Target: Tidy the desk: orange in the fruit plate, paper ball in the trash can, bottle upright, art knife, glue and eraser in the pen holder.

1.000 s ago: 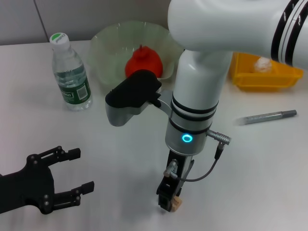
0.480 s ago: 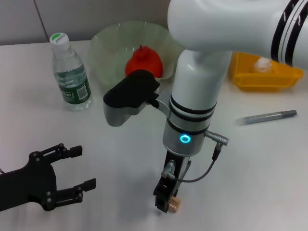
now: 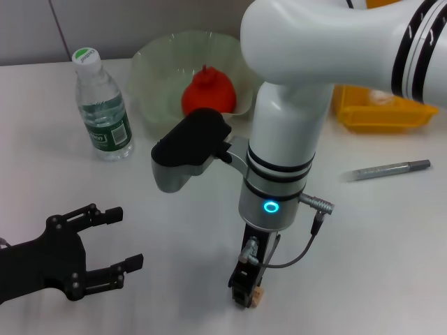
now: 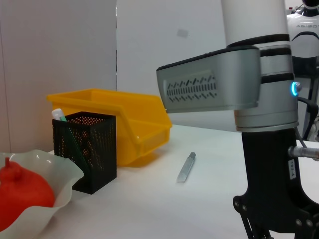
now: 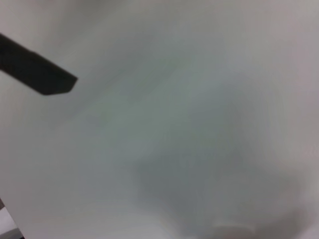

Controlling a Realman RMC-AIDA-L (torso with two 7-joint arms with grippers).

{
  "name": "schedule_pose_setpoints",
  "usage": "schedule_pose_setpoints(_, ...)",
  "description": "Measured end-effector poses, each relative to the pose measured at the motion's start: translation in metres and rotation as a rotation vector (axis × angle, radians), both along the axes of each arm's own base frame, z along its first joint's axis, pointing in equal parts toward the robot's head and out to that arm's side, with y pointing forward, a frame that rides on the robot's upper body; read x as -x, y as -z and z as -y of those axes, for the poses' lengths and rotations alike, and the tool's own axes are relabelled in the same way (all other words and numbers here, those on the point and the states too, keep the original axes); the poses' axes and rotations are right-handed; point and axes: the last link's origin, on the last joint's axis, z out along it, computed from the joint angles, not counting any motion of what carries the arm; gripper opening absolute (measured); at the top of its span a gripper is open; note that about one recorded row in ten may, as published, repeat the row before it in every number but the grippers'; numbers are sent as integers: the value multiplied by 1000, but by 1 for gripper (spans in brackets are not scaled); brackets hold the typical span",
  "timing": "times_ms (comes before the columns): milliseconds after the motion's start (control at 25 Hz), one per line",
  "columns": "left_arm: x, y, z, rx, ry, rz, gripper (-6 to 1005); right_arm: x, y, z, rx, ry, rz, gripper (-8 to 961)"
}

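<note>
My right gripper [image 3: 247, 293] points straight down at the table's near edge, its fingers close together on a small tan eraser [image 3: 257, 299]. Low at the left, my left gripper [image 3: 119, 241] stands open above the table and holds nothing. The water bottle [image 3: 102, 105] stands upright at the back left. A red-orange orange [image 3: 207, 91] lies in the pale fruit plate [image 3: 150, 70]. The grey art knife [image 3: 387, 169] lies flat on the right. The black mesh pen holder [image 4: 85, 150] holds a white-capped glue stick [image 4: 59, 115]. The paper ball [image 3: 383, 98] peeks out of the yellow bin [image 3: 380, 117].
My right forearm [image 3: 283, 160] and its black wrist camera [image 3: 192, 139] rise over the table's middle and hide part of the bin. In the left wrist view the pen holder stands between the plate [image 4: 47, 174] and the bin [image 4: 119, 117], with the knife [image 4: 185, 167] beyond.
The left gripper has crept a little forward and to the right. The right arm barely moved, its gripper staying low with the eraser at its tips.
</note>
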Motion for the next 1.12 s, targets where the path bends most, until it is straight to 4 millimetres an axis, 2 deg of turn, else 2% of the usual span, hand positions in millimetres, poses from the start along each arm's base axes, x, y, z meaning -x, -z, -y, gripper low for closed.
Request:
schedule_pose_setpoints(160, 0, 1, 0, -1, -2, 0, 811, -1, 1, 1, 4, -6, -1, 393)
schedule_pose_setpoints(360, 0, 1, 0, -1, -4, -1, 811, 1, 0, 4, 15, -2, -11, 262)
schedule_pose_setpoints(600, 0, 1, 0, 0, -6, 0, 811, 6, -15, -2, -4, 40, -72, 263)
schedule_pose_setpoints(880, 0, 1, -1, 2, -8, 2, 811, 8, -72, -29, -175, 29, -130, 265)
schedule_pose_setpoints(960, 0, 1, -1, 3, -8, 2, 811, 7, -99, -41, -252, 27, -160, 266)
schedule_pose_setpoints(1000, -1, 1, -1, 3, -8, 2, 811, 7, -99, -41, -252, 27, -160, 266)
schedule_pose_setpoints(1120, -1, 1, -1, 4, -8, 2, 811, 3, -128, -53, -348, 2, -191, 267)
